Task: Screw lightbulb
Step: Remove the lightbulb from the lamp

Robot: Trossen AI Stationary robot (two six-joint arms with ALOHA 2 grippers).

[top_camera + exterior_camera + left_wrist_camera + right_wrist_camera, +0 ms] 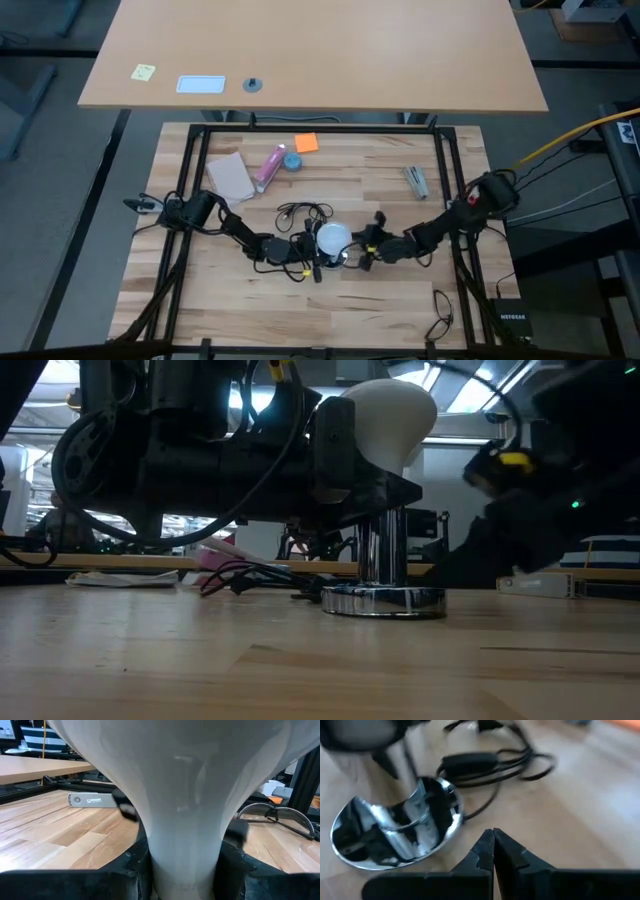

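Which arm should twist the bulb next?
Probably the left. The left gripper is already clamped on the bulb's neck above the lamp base. The right gripper is shut and empty, low beside the base.

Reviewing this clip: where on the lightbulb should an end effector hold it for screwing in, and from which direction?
Probably at the narrow neck below the globe, coming in level from the side. The lightbulb stands upright on the lamp base, and its taper gives the fingers a seat. The left end effector is clamped there; the right end effector is shut beside the base.
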